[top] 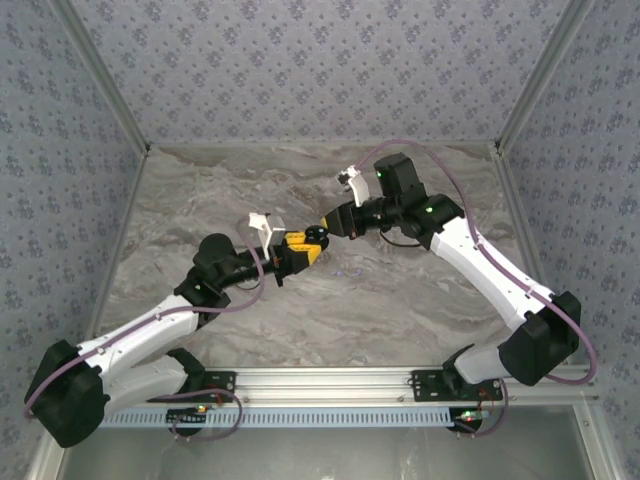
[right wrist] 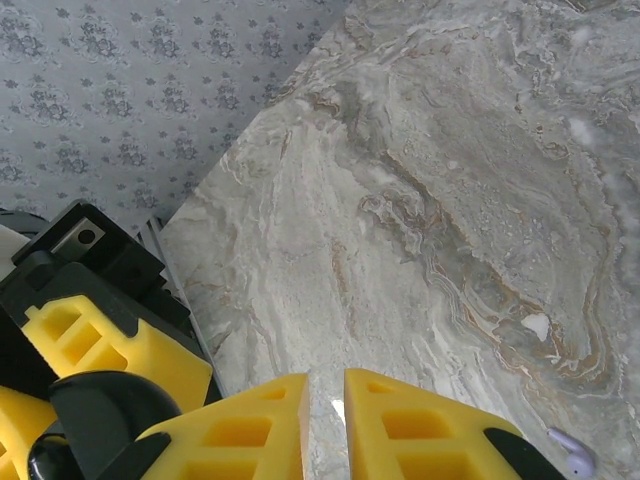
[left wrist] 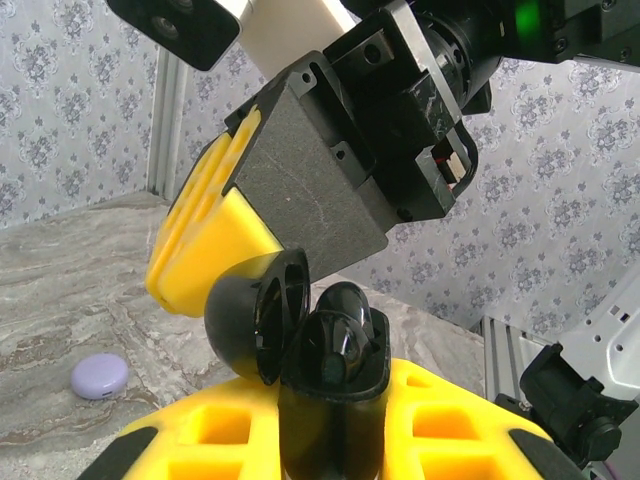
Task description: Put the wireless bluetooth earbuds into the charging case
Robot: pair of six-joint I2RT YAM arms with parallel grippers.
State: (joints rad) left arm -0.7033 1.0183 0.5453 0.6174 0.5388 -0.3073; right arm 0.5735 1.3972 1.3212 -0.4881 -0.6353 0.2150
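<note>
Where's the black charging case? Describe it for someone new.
On the marble table, look to the middle. There the left gripper clamps a black charging case, lid flipped open. Unlike the lilac puck lying on the table, it is black, open and held in a gripper.

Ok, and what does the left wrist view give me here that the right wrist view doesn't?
Left wrist: the inside of the open black charging case, pinched in the left claw, with a glossy black earbud in it, and a round lilac puck lying on the marble table.
Right wrist: a lilac earbud loose on the table near the right claw, whose fingers are nearly together.
Shared: both yellow-fingered claws, the case's domed lid, the marble and the patterned wall.
</note>
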